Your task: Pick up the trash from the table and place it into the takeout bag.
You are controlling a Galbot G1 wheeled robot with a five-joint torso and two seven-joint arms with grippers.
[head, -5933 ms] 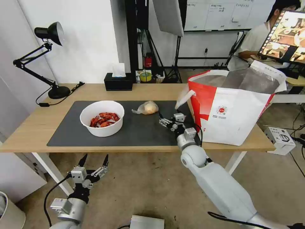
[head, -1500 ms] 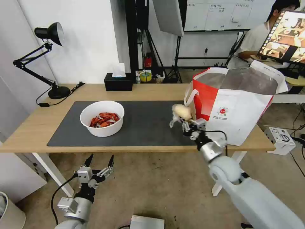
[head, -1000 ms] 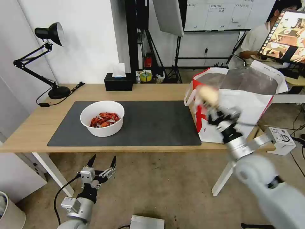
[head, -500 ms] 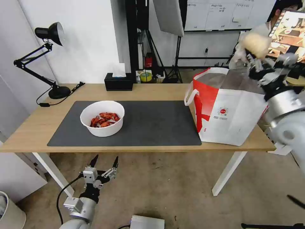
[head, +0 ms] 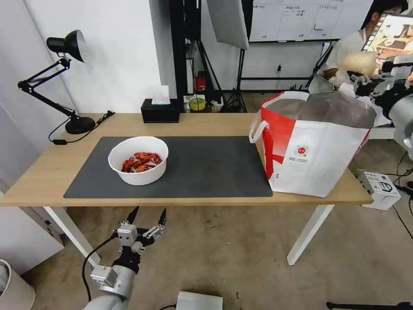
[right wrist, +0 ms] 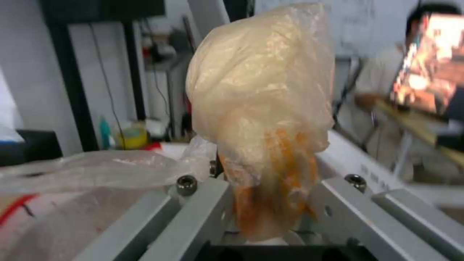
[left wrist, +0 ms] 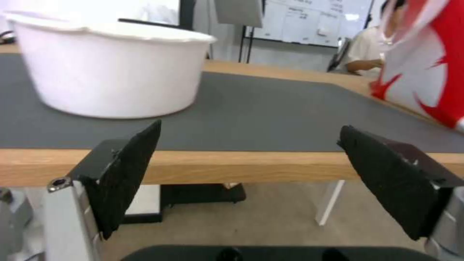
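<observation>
I'm holding the clear bag with beige lump (head: 359, 64) clamped in my right claw (head: 365, 79) above the takeout bag (head: 316, 148). My left claw (head: 146, 219) is held spread apart just in front of the desk (head: 38, 176), near the white bowl of red crayfish (head: 137, 160).

light matt wood table (head: 206, 122), dark matt mat (head: 202, 172), crinkled clear plastic bag (right wrist: 263, 94), foil-lined takeout bag (head: 318, 150).

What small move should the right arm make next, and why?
Probably ease the right gripper inward and down over the takeout bag before opening: it is shut on the clear bag with beige lump, held high near the bag's far right rim.
</observation>
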